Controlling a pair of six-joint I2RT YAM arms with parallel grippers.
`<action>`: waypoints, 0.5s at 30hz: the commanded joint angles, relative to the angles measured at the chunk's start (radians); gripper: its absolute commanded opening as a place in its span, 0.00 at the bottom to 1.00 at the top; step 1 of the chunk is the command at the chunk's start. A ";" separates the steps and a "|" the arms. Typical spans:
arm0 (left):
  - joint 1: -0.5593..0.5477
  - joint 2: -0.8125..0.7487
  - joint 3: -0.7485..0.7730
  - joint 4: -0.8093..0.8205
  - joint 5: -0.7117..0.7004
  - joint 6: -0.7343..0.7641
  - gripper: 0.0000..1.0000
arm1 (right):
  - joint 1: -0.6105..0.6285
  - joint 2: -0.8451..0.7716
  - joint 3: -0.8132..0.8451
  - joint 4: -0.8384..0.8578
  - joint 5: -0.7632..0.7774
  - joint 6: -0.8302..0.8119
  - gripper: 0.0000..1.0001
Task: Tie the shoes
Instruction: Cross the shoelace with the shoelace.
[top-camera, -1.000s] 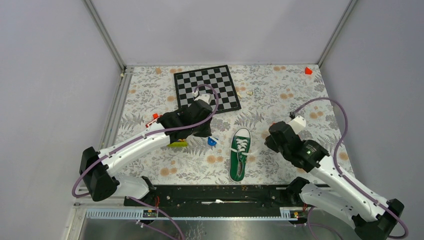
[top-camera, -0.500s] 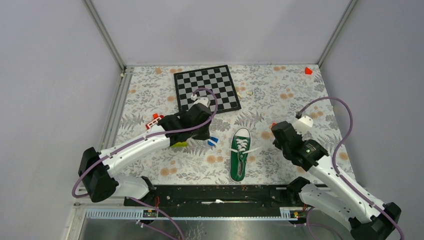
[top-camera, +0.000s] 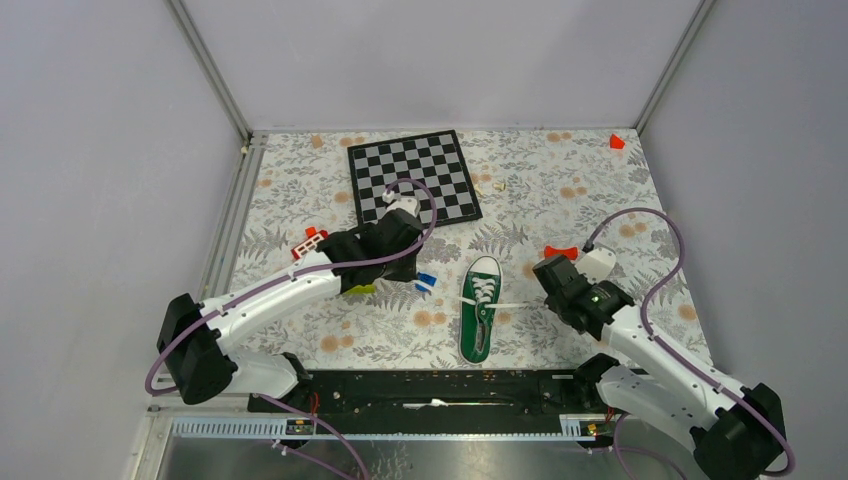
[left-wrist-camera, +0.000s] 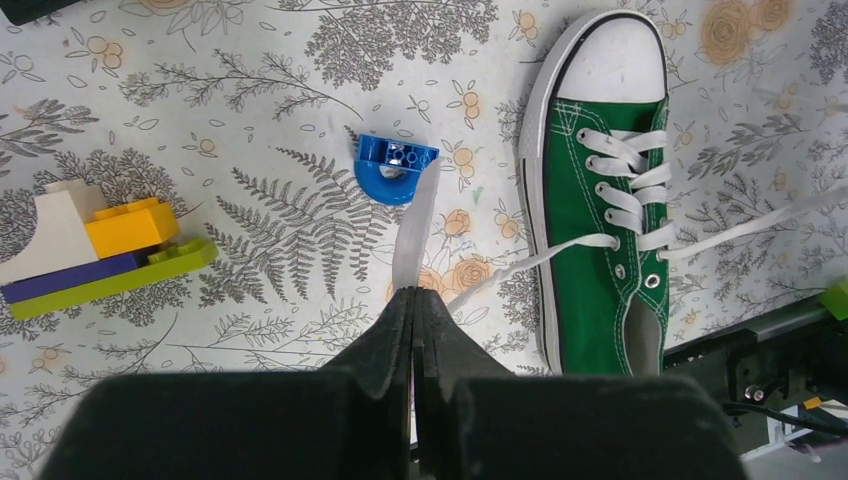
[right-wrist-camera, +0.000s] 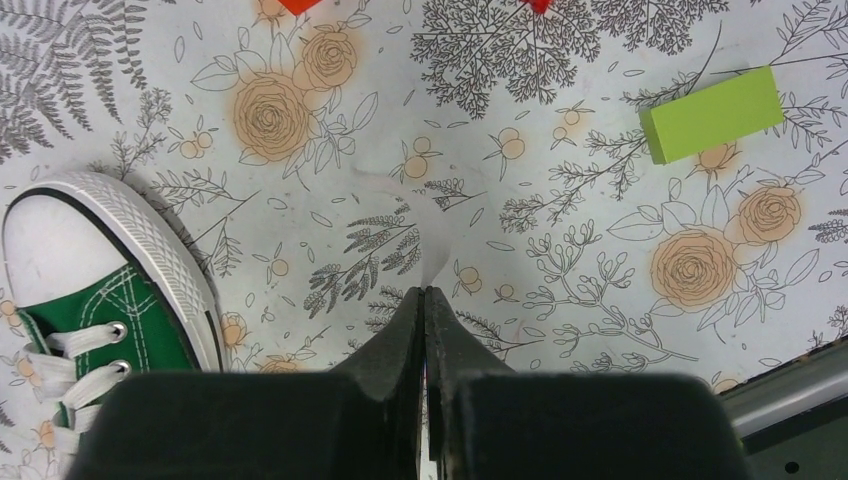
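The green sneaker (top-camera: 480, 308) lies on the floral mat, its white toe cap pointing away from the arms; it also shows in the left wrist view (left-wrist-camera: 600, 200) and the right wrist view (right-wrist-camera: 100, 290). My left gripper (left-wrist-camera: 413, 292) (top-camera: 418, 274) is left of the shoe, shut on the left white lace (left-wrist-camera: 520, 262), whose end sticks out past the tips. My right gripper (right-wrist-camera: 425, 290) (top-camera: 546, 290) is right of the shoe, shut on the right white lace (top-camera: 520, 303), which runs out sideways from the eyelets (left-wrist-camera: 740, 225).
A blue brick (left-wrist-camera: 395, 168) lies just beyond my left fingertips. A yellow, white and green brick stack (left-wrist-camera: 100, 250) sits to the left. A lime block (right-wrist-camera: 712, 114) and a red piece (top-camera: 560, 252) lie right of the shoe. A chessboard (top-camera: 413, 178) is behind. A black rail (top-camera: 430, 385) runs along the near edge.
The right wrist has swung out and come back nearer, and the right lace now stretches out to the right. The left gripper has come down slightly.
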 joint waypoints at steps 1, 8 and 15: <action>0.003 -0.025 0.031 0.071 0.076 0.008 0.00 | -0.011 0.038 0.029 0.025 -0.008 -0.006 0.02; 0.003 -0.027 -0.006 0.178 0.158 -0.061 0.00 | -0.021 0.075 0.045 0.039 -0.145 0.029 0.62; 0.002 -0.049 -0.008 0.181 0.100 -0.073 0.00 | -0.021 0.041 0.035 0.215 -0.415 0.042 0.59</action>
